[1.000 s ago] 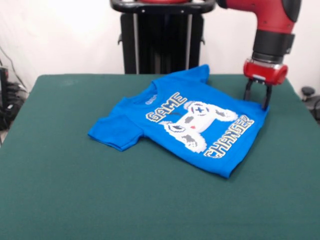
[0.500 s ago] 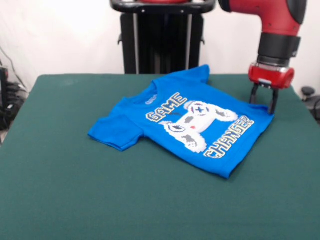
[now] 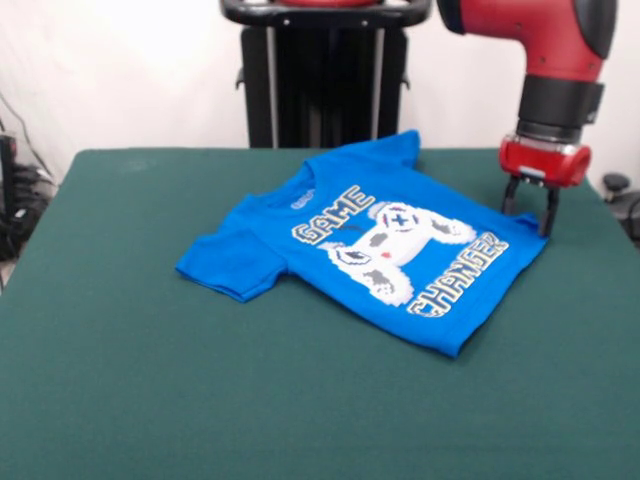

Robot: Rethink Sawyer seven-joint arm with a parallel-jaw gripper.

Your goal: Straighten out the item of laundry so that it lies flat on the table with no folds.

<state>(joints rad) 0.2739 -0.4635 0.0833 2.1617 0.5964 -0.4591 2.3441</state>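
A plain white wall [image 3: 130, 70] runs behind the surface, evenly lit with no hard shadows. At the left edge dark cables [image 3: 18, 200] hang in a tangle (details too small to tell). A small black knob-like object [image 3: 616, 184] sits at the right edge.

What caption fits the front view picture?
Blue T-shirt lies on the green table; the open gripper hangs at its corner.

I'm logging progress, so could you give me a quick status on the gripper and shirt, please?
Gripper open, at the T-shirt hem corner. Shirt print-up on the table, nearly flat. Nothing in the way.
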